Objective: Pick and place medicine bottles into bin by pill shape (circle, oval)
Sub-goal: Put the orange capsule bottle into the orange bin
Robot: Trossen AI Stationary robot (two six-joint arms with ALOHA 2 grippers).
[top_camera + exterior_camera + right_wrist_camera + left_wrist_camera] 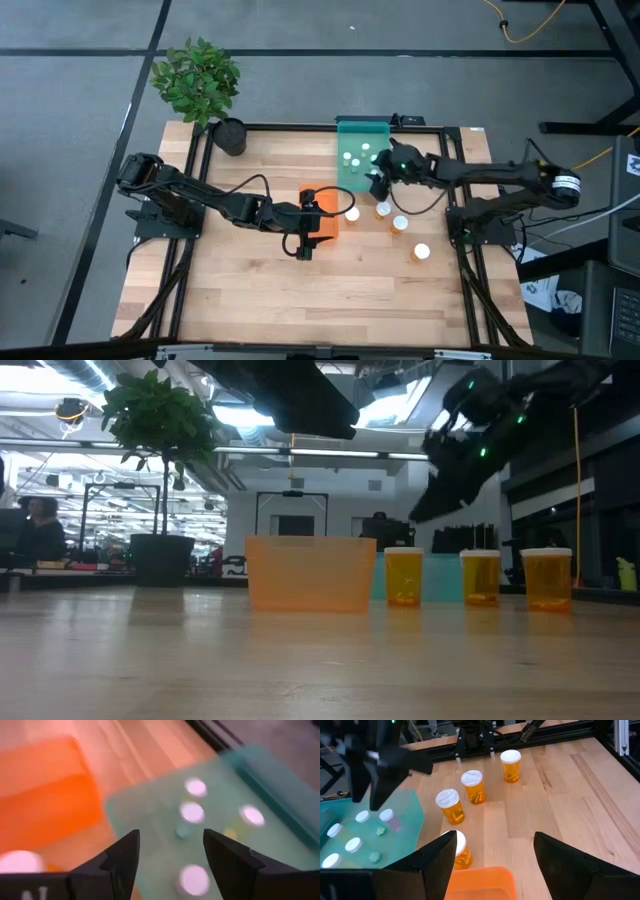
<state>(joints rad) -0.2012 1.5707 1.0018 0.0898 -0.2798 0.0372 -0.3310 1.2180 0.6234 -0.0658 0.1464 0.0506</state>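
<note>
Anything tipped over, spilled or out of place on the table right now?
Nothing stands out. The four amber bottles left on the wood stand upright with caps on, beside the orange bin. The white-capped bottles in the green bin look settled. The right gripper hovers open over that bin's edge.

Medicine bottles: white caps, amber bodies on the large ones, clear or tinted on the small.

Four amber bottles (451,806) upright on bench (300,280), apart from one another; one (352,214) just beside orange bin (322,215). About five small white-capped bottles (352,157) inside teal bin (362,130), apparently upright. None held. Pill shapes not discernible.
</note>
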